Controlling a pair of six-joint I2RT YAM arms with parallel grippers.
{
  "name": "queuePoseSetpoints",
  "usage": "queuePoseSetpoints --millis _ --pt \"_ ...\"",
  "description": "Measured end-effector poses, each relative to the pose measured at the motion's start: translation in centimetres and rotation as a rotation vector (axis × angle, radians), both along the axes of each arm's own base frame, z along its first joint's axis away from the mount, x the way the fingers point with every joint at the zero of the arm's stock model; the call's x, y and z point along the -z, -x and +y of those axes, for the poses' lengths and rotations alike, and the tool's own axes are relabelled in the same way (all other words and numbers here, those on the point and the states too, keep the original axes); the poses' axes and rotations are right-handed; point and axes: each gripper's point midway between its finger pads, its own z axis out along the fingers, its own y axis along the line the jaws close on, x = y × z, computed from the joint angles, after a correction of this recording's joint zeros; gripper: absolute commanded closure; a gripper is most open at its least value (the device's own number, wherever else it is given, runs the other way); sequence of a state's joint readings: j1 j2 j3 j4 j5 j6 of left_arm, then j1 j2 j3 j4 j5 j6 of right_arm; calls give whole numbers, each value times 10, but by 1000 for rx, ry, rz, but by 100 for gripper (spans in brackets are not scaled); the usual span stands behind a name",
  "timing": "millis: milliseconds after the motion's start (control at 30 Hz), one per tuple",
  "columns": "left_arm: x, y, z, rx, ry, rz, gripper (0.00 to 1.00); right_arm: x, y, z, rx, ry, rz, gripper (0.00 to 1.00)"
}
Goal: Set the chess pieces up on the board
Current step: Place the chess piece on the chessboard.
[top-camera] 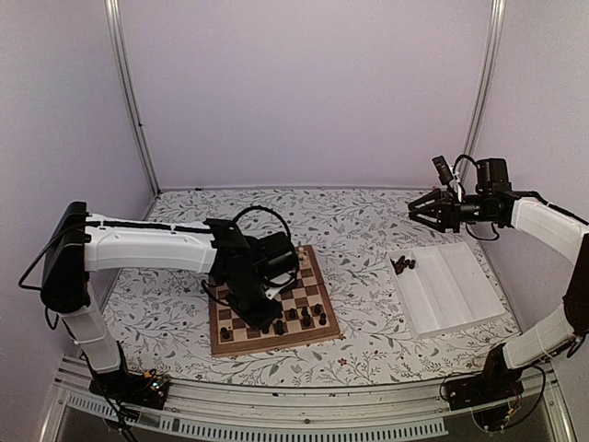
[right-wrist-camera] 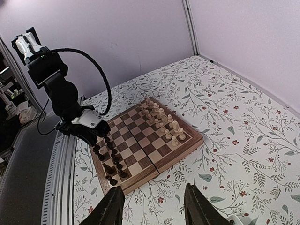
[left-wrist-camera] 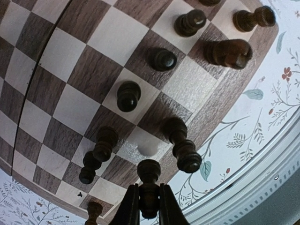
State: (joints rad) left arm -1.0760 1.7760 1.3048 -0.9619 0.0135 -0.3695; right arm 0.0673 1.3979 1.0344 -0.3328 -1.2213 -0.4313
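On the floral table (top-camera: 368,239) lies the board (top-camera: 313,276), a white tray (top-camera: 451,290) to its right. Over the board's near edge the left jaws pinch one dark chess piece (left-wrist-camera: 149,187) — the right jaws gape empty, high off to the board's right. More chess pieces (top-camera: 304,318) stand on the board's near rows.

The worktop (top-camera: 368,230) is covered with a white cloth (top-camera: 175,318) printed with grey-green leafy sprigs and small red flowers; behind its far edge rises a plain pale lilac back wall (top-camera: 304,92), and matching side walls (top-camera: 55,110) close it in to left and right. Slim aluminium posts (top-camera: 132,101) stand at the worktop's two far corners; a ribbed metal rail (top-camera: 304,410) runs along its near edge; the light is soft and even, with faint shadows.
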Motion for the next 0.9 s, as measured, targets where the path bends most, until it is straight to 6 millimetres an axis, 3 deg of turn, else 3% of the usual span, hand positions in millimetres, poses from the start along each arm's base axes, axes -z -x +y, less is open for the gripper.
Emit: queuePoseSetpoints --millis 900 --pt "11 -4 3 -3 -42 -16 91 -1 1 0 -8 -6 1 53"
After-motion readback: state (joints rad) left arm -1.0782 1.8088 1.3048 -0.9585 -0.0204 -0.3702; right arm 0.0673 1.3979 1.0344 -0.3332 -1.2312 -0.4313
